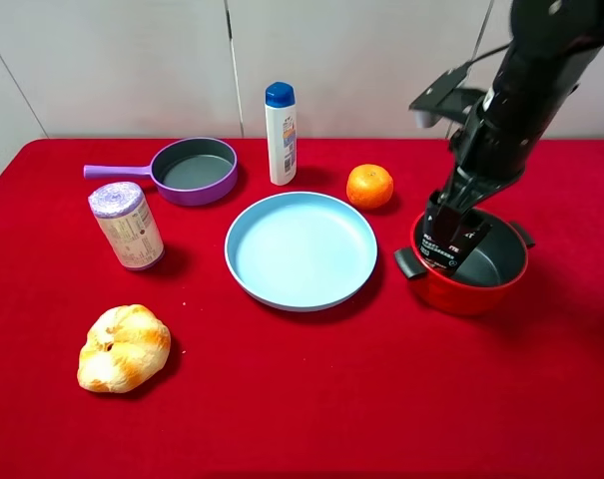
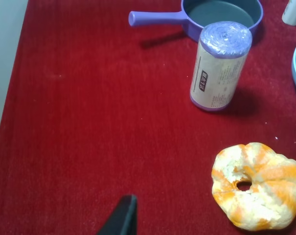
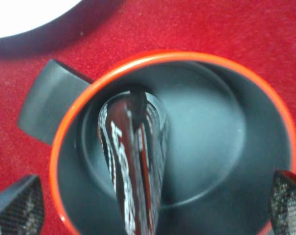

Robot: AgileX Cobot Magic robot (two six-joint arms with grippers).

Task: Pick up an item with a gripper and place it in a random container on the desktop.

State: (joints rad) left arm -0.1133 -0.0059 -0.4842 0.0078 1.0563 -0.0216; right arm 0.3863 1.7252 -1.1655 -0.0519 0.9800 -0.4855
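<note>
I see my right gripper (image 1: 451, 239) spread open over the red pot (image 1: 469, 289), 1 black tube (image 3: 133, 161) standing inside.

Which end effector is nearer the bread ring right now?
Left. Its fingertip hangs beside the bread ring; the right end effector is across the table, over the red pot.

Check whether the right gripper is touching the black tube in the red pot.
Apart. The right wrist view shows both fingertips spread wide, with clear gaps to the black tube standing inside the red pot.
</note>
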